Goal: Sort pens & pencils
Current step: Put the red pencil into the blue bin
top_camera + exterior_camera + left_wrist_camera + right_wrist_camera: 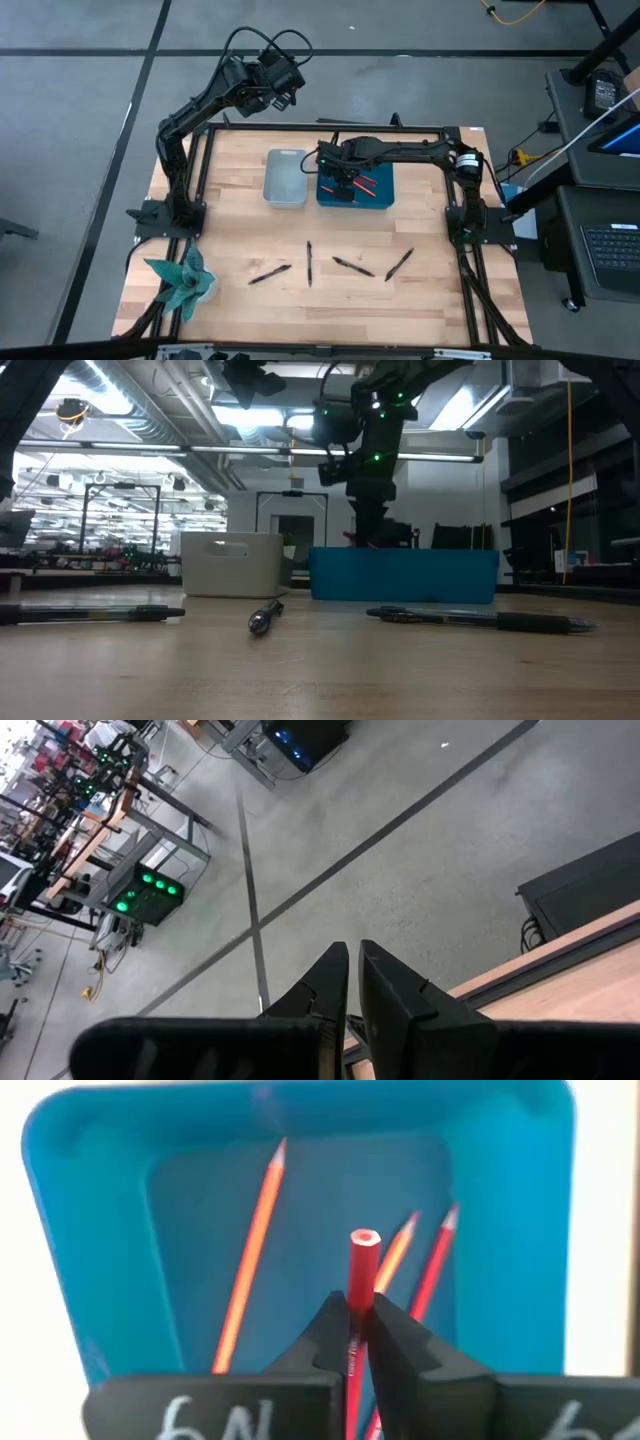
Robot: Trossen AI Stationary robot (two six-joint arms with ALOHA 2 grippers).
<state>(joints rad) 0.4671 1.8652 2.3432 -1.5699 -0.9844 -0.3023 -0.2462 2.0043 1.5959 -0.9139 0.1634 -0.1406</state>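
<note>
A blue bin [372,188] stands at the table's far middle, with a white bin [286,178] to its left. In the blue bin lie three pencils: an orange one [250,1250], a second orange one [397,1252] and a red one [432,1272]. My right gripper [358,1318] points down into the blue bin [100,1230], shut on another red pencil [363,1265]. Several dark pens [309,263] lie on the wood nearer the front edge. My left gripper [352,982] is raised beyond the table's far edge, shut, holding nothing. My right gripper pinches the red pencil's shaft [358,1305] between its two fingers, coming from above and pointing steeply down. The pencil runs along the fingers rather than across them. Its blunt flat end [364,1239] sticks out past the fingertips, over the inside of the blue bin.
Pens lie apart across the table's near half: one at the left [270,274], one in the middle [353,266] and two toward the right [399,264]. A teal cloth-like object [182,280] sits at the near left corner. A black frame [400,127] rims the table.
</note>
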